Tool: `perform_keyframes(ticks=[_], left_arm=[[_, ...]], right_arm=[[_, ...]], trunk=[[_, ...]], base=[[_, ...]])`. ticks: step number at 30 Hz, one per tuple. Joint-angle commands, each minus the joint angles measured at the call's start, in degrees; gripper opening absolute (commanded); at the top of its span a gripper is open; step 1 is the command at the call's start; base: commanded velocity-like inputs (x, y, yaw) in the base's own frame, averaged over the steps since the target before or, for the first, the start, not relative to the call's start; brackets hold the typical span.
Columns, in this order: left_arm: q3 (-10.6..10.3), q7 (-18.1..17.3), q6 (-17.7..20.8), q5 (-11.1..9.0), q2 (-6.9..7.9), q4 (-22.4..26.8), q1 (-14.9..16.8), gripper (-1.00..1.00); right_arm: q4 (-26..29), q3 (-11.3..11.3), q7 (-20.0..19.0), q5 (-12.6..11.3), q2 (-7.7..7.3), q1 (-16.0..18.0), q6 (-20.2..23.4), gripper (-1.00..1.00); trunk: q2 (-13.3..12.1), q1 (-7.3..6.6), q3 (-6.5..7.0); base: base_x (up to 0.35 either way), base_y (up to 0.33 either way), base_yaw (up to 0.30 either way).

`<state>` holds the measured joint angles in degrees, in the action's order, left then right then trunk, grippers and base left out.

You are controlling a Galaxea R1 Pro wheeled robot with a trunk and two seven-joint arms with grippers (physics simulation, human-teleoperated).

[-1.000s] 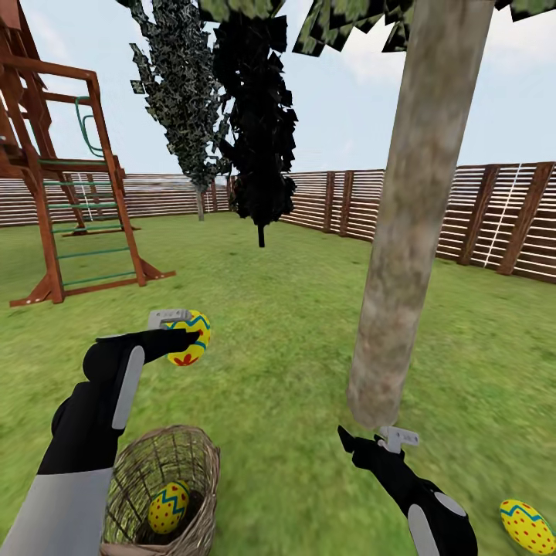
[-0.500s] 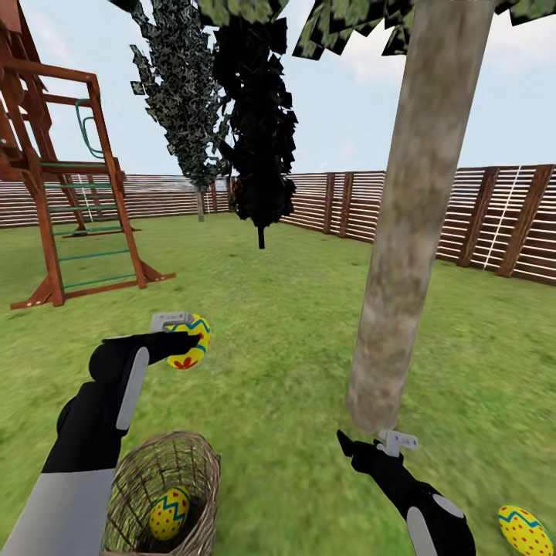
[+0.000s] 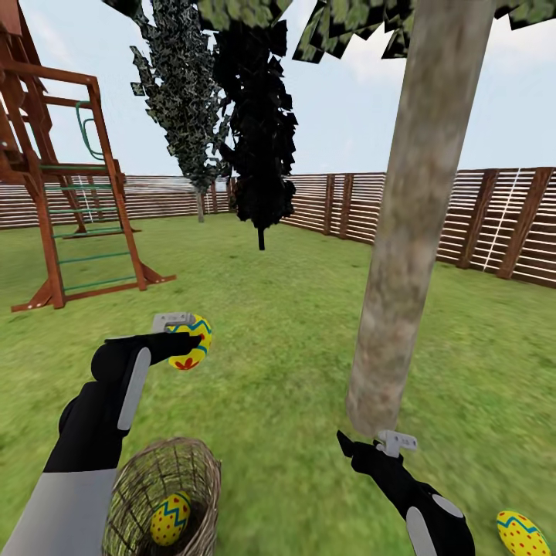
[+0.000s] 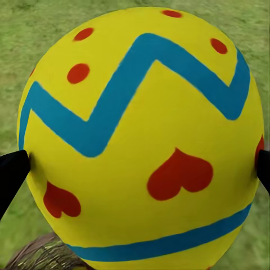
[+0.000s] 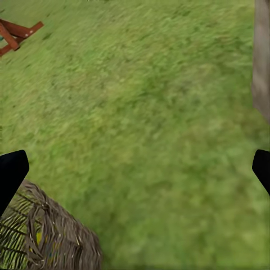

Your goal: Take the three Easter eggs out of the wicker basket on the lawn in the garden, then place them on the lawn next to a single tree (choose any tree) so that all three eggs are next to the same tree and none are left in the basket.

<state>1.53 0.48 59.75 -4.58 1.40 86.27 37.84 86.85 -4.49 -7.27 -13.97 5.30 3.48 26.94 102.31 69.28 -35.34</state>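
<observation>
Garden lawn (image 3: 278,324) all round, slatted fence (image 3: 494,220) behind, wooden playset (image 3: 62,193) at far left. Wicker basket (image 3: 158,494) sits on the grass low in the head view, just beside the left arm; one egg in basket (image 3: 171,519) lies at its bottom, yellow with a blue zigzag and red dots. Basket rim also shows in the right wrist view (image 5: 50,236). Left tool (image 3: 185,344) is closed on a second egg, the held egg (image 3: 191,341), raised above the grass and forward of the basket; in the left wrist view the held egg (image 4: 140,135) sits between both dark fingertips (image 4: 11,171), touching each side, with blue zigzag, red dots and red heart marks. Third egg, the grass egg (image 3: 523,533), lies on the lawn at the lower right corner, near the right arm and on the far side of it from the trunk. Right tool (image 3: 363,444) is spread wide with nothing in it, hanging just in front of the base of the tree (image 3: 417,216), a thick grey-beige trunk. Dark tree (image 3: 259,123) and a grey-green columnar tree (image 3: 181,93) stand well back by the fence.
</observation>
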Motion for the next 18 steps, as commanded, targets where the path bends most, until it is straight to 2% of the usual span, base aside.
perform_keyframes(ticks=[1,18], left_arm=[[0.05,0.05,0.25,-0.34,0.01,0.04,0.04,-1.0],[0.05,0.05,0.25,-0.34,0.01,-0.75,0.04,-1.0]], right_arm=[[0.03,-0.17,-0.29,-0.18,0.07,0.04,0.35,1.0],[-1.18,-0.13,-0.29,-0.18,0.07,0.05,0.24,1.0]], trunk=[[-0.38,-0.23,0.12],[-7.2,-3.97,3.17]], base=[[0.0,0.0,0.0],[0.0,0.0,0.0]])
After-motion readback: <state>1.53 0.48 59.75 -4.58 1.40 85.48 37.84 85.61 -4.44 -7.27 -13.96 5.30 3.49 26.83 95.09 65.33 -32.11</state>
